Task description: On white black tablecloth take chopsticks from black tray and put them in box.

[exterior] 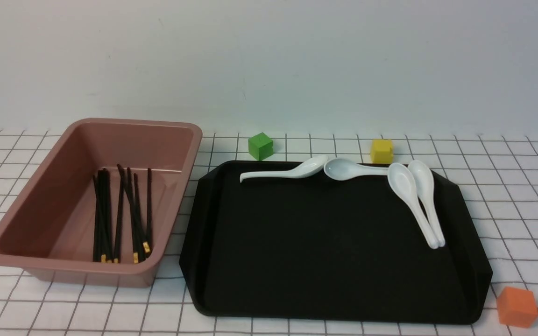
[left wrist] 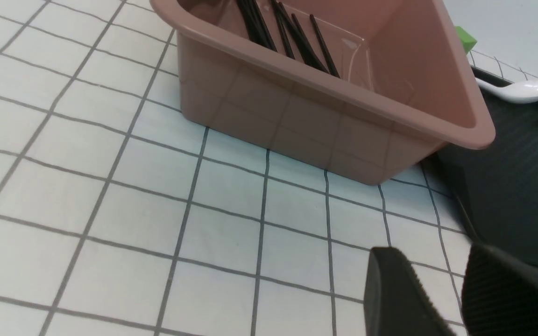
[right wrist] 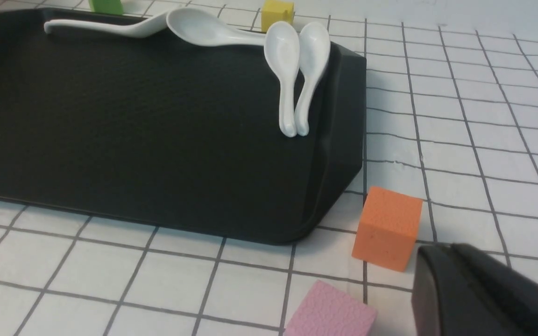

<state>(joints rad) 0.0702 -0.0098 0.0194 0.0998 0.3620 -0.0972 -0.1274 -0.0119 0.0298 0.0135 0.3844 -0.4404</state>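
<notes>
Several black chopsticks with yellow-gold bands lie inside the dusty-pink box at the left of the checked tablecloth. To its right the black tray holds only white spoons. Neither gripper shows in the front view. In the left wrist view my left gripper hangs open and empty over the cloth, near the box corner and the tray edge; chopsticks show in the box. In the right wrist view my right gripper is shut on nothing, beside the tray corner.
Several white spoons lie along the tray's far and right sides. A green cube and a yellow cube stand behind the tray. An orange cube sits at its near right corner, with a pink block close by.
</notes>
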